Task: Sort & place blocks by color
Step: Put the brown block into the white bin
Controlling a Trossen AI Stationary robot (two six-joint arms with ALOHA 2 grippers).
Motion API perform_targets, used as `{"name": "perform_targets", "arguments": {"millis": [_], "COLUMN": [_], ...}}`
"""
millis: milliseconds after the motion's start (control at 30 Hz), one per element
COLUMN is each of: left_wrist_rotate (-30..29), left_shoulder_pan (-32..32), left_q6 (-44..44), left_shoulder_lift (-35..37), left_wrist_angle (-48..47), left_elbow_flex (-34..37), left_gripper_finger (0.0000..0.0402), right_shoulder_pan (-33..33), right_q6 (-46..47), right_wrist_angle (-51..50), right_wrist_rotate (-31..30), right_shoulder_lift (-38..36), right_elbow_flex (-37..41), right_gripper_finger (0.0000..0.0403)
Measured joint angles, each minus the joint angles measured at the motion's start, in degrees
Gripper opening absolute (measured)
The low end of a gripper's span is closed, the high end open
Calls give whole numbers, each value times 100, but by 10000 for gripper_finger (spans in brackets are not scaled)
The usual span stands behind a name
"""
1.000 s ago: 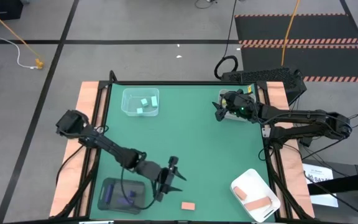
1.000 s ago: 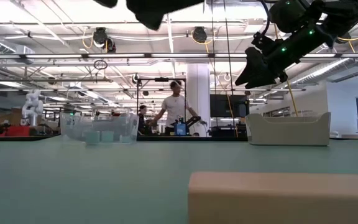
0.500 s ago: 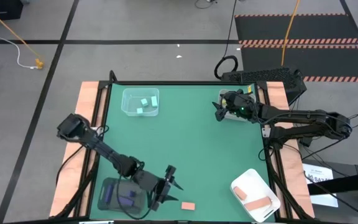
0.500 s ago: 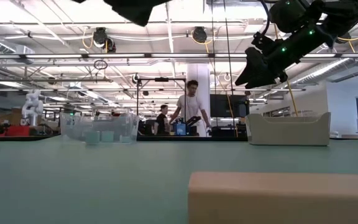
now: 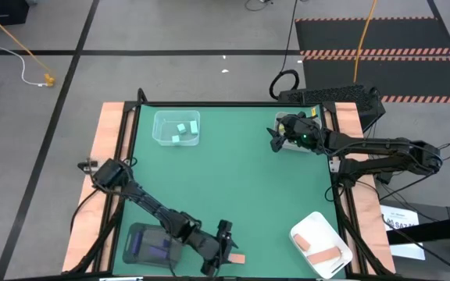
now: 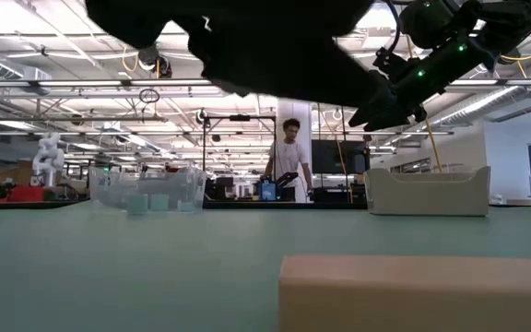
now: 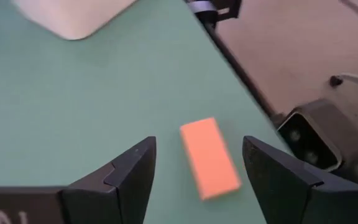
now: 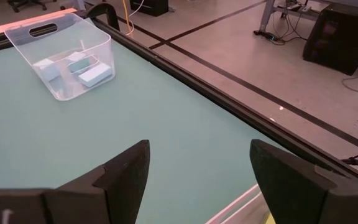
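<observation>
Left gripper [image 7: 197, 180] low over the counter [image 5: 233, 179], fingers wide either side of a salmon-pink block [image 7: 209, 158], right gripper [image 5: 275, 139] parked by the far white tray [image 6: 427, 191], fingers wide, empty

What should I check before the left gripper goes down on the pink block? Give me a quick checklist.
1. Left gripper open: ok, fingers spread.
2. Pink block between the fingers: ok, centred in the left wrist view.
3. Block free of neighbours: ok, alone on the table near its front edge.
4. Block aligned with the fingers: not ok, slightly skewed.
5. White tray with pink blocks reachable: cannot tell.
6. Right gripper out of the way: ok, at the far tray.
</observation>
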State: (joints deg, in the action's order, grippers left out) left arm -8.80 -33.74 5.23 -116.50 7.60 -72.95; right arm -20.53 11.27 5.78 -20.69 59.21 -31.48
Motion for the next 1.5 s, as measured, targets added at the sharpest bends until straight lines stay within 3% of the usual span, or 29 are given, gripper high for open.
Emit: {"name": "perform_targets", "arguments": {"millis": [233,467,967,1167,1500], "left_wrist_rotate": [78,-108,-68,-27,425], "left_shoulder_pan": [-124,-133,-118,-65,218], "left_q6": [116,123,542,584,1207], "left_shoulder_lift": [-333,-646,-1006,-1011,-575], "left_wrist_angle": [-214,-100,220,323,118], "left_elbow_flex": [-268,-260,-266,-264,-246], "left_gripper_finger": [280,282,229,132,130], "right_shoulder_pan": [1,-1,-1,-1,-1], "right_q6": [0,0,0,0,0], "right_wrist_angle": [2,0,0,0,0], "right_wrist_rotate": [0,0,0,0,0], "right_shoulder_lift": [-1,-1,-1,-1,-1], "right_elbow_flex": [0,0,0,0,0], "right_gripper_finger": [270,270,270,270,270]}}
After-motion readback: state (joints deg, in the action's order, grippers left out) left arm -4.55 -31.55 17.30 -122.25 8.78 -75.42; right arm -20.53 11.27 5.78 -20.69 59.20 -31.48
